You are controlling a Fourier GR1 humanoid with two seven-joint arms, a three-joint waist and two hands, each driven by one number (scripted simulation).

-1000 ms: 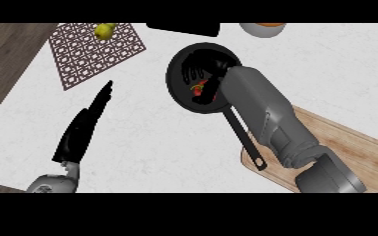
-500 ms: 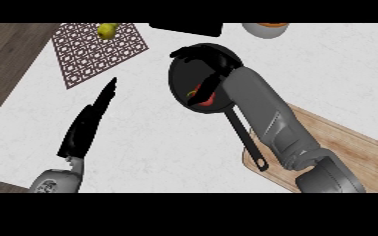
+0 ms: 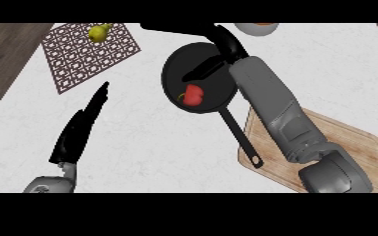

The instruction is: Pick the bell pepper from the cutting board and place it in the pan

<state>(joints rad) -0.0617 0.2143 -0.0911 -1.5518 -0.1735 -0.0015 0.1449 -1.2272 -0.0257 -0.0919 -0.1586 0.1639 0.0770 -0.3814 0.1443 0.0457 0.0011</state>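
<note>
On the white counter (image 3: 148,140) ahead of me, the black pan (image 3: 177,75) sits near the middle, its long handle (image 3: 240,140) running down and right until its tip lies over the near-left edge of the cutting board (image 3: 347,140). The red pepper (image 3: 193,96) lies inside the pan, toward its lower rim, touching no part of me.

Open counter spreads between the pan and my left arm, and below the pan's left side. A patterned mat (image 3: 81,60) lies at upper left with a yellow-green fruit (image 3: 100,31) on its far part; beyond it, the counter's left edge gives way to dark wood (image 3: 18,45). A bowl (image 3: 257,27) shows partly at the top, well apart from the pan.

My right forearm rises from the lower right across the board and the pan's right rim. My right hand (image 3: 229,45) is above the pan's far side, fingers (image 3: 203,71) straight and spread, holding nothing.

My left hand (image 3: 80,130) rests at lower left, fingers straight and pointing up toward the mat, empty.
</note>
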